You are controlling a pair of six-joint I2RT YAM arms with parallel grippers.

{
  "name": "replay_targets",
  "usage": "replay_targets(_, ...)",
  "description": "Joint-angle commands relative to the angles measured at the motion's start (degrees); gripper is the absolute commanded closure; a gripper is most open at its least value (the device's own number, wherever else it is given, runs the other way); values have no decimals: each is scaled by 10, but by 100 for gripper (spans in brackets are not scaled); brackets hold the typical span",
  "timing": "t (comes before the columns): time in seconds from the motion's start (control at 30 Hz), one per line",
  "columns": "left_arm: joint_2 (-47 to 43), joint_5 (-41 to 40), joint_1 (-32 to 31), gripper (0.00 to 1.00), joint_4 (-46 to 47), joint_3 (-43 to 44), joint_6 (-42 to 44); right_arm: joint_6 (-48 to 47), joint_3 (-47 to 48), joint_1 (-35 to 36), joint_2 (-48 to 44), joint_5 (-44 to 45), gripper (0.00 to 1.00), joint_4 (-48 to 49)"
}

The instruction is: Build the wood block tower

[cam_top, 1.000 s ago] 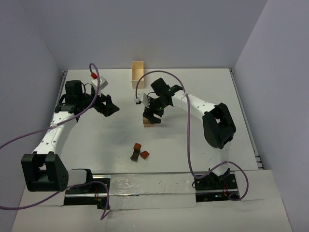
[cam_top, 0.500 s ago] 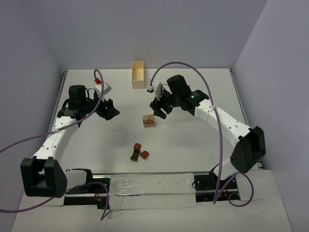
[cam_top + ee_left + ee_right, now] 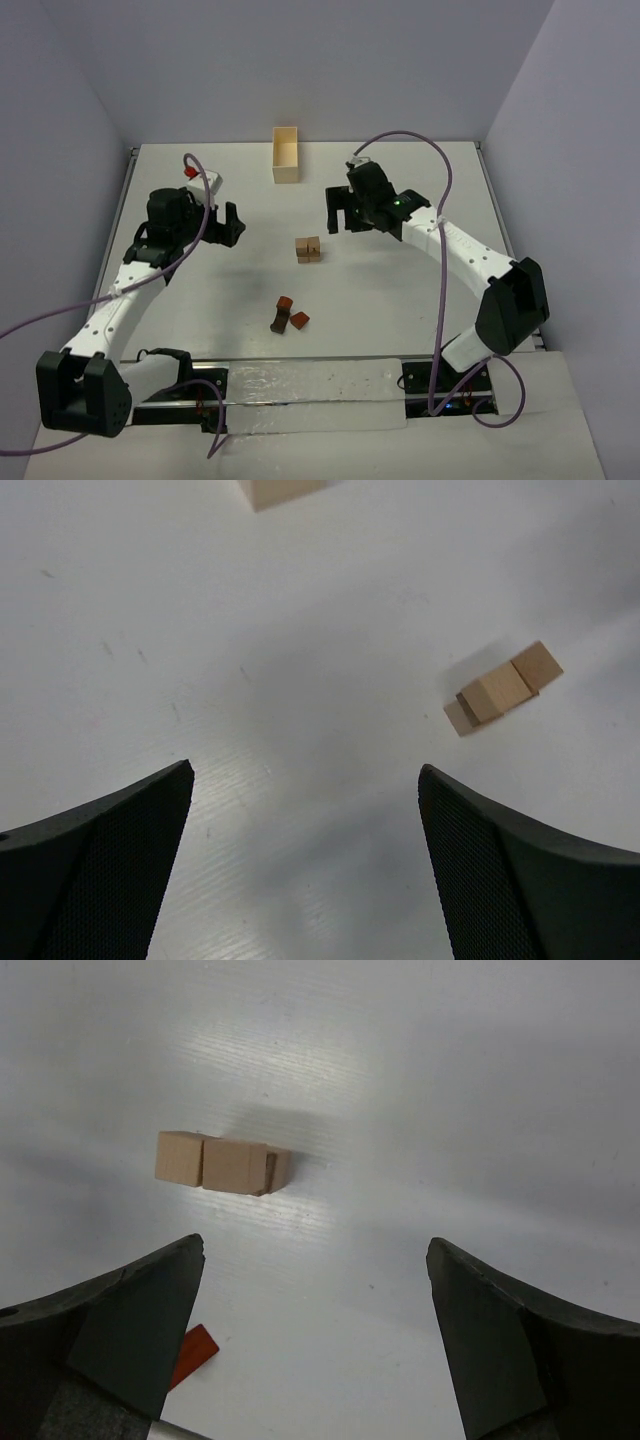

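A small cluster of light tan blocks (image 3: 308, 249) stands mid-table, with one cube seeming to rest on a lower piece. It also shows as tan blocks (image 3: 500, 690) in the left wrist view and tan blocks (image 3: 220, 1163) in the right wrist view. Reddish-brown blocks (image 3: 288, 315) lie loose nearer the arm bases, and one red piece (image 3: 190, 1353) peeks out by a right finger. My left gripper (image 3: 232, 225) (image 3: 305, 768) is open and empty, left of the tan blocks. My right gripper (image 3: 340, 208) (image 3: 315, 1242) hangs open and empty, up and right of them.
A pale rectangular wooden box (image 3: 286, 155) stands at the back of the table, its corner (image 3: 280, 490) at the top of the left wrist view. Purple cables loop off both arms. Grey walls close in the white table on three sides.
My right gripper has lifted off the tan blocks, drawn back to the right and opened wide. The tan blocks stay where they were. My left gripper shifted slightly and stays open.
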Motion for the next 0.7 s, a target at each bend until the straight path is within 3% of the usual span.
replay_targets(0.0,-54,-103,7,1,78,-17,-67,105,51,44,33,87,0,-54)
replay_targets(0.23,-56,-97,35,1,64,-20,-79,134,182,96,142,151,0,-136)
replay_targets(0.67,-47,-81,49,1,69,-21,-85,159,217,121,233,109,0,-148)
